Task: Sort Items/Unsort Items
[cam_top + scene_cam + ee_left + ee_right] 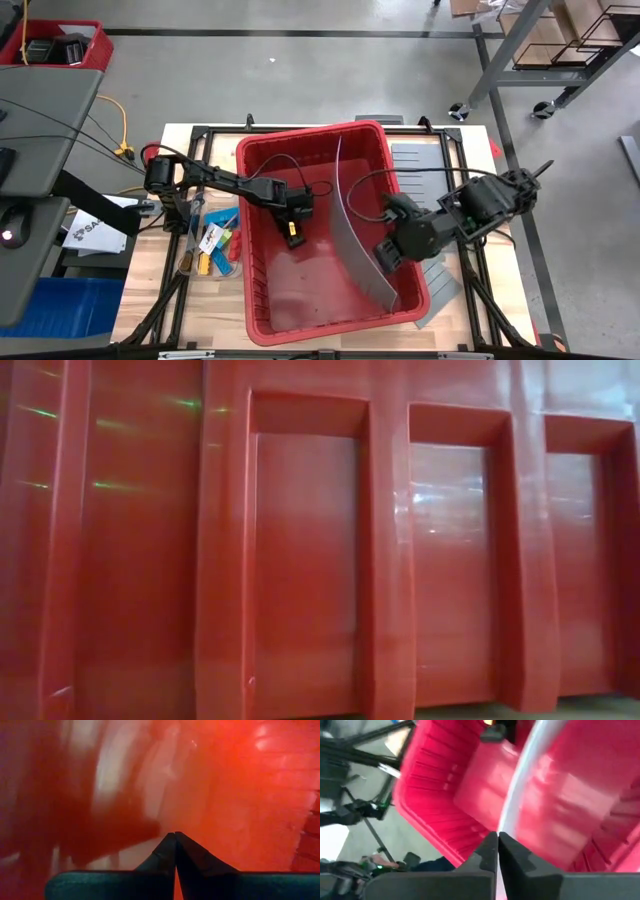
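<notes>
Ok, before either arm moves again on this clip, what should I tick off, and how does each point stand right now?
1. Left gripper inside the red bin, on the larger side of the divider: ok.
2. Left gripper empty: ok, the left wrist view shows its fingers shut tip to tip with nothing between them.
3. Right gripper empty: ok, shut, tips meeting in the right wrist view.
4. Right gripper clear of the grey divider: cannot tell, it sits right at the divider's lower end.
5. Items sorted into the bin: not ok, the coloured pieces lie on the table beside the bin's left wall.
6. Bin floor free of items: cannot tell, the left arm covers part of it.
</notes>
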Robot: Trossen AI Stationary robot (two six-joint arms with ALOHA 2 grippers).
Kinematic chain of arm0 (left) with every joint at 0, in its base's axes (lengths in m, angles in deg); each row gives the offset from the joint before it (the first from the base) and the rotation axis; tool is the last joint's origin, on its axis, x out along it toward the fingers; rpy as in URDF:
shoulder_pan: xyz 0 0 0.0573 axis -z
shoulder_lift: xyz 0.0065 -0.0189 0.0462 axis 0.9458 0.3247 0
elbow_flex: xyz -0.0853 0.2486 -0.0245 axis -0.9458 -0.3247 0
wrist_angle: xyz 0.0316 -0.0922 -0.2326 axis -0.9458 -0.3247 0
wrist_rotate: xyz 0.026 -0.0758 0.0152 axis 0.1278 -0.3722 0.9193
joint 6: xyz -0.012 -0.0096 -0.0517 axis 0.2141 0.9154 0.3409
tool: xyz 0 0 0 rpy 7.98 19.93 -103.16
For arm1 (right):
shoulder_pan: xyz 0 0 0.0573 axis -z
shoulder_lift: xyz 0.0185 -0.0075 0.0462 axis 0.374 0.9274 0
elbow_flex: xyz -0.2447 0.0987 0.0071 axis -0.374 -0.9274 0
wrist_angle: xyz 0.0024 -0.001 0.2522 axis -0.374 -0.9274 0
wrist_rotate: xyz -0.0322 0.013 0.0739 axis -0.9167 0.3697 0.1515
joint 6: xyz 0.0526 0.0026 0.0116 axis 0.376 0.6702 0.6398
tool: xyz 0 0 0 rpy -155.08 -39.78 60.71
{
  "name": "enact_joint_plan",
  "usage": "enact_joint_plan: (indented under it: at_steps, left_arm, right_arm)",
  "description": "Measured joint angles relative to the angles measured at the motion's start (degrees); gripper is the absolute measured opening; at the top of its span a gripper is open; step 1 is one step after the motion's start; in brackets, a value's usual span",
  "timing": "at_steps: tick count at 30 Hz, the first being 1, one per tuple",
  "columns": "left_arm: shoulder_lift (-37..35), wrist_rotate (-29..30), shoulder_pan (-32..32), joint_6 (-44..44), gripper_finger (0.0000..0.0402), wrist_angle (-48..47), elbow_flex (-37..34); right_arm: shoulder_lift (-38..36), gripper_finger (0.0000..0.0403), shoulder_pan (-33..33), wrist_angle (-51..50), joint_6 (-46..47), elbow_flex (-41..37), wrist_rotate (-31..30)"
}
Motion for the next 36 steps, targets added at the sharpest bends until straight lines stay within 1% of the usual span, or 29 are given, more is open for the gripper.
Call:
enact_joint_plan:
  at_steps: [3,6,12,16,18,22,24,27,32,36]
  left_arm:
    - [0.0,0.0,1.7,0.0,0.0000,-0.5,0.0]
    - [0.0,0.3,3.3,-0.3,0.0000,-0.6,0.0]
    - [0.0,0.2,5.6,3.2,0.0000,-0.2,0.0]
    - [0.0,-0.9,7.6,3.6,0.0000,0.3,0.0]
    - [0.0,-1.0,8.3,4.0,0.0000,1.6,0.0]
    - [0.5,-1.0,9.1,6.0,0.0000,5.9,0.0]
    - [1.2,-1.0,9.5,7.0,0.0000,7.0,0.0]
    - [2.8,-1.3,10.0,7.9,0.0000,8.7,0.0]
    - [5.0,-3.1,10.6,9.8,0.0000,12.1,0.0]
    - [5.1,-3.0,10.6,10.2,0.0000,13.2,0.0]
  right_arm:
    - [0.3,0.0001,-1.5,0.0,2.1,-5.6,5.5]
    - [0.4,0.0000,-3.2,0.0,3.7,-10.1,8.7]
    - [0.3,0.0000,-7.7,0.0,8.7,-15.3,9.7]
    - [0.3,0.0000,-11.2,0.7,11.7,-17.3,10.7]
    - [0.3,0.0000,-12.7,0.5,13.7,-17.5,10.2]
    - [0.3,0.0000,-14.5,0.5,18.1,-17.5,3.6]
    - [0.3,0.0000,-14.6,0.7,19.2,-17.5,1.8]
    - [1.6,0.0000,-14.8,2.2,18.9,-17.5,1.6]
    - [3.7,0.0000,-16.2,6.8,18.8,-17.5,-1.3]
    - [5.6,0.0000,-16.3,9.5,18.7,-17.5,-1.0]
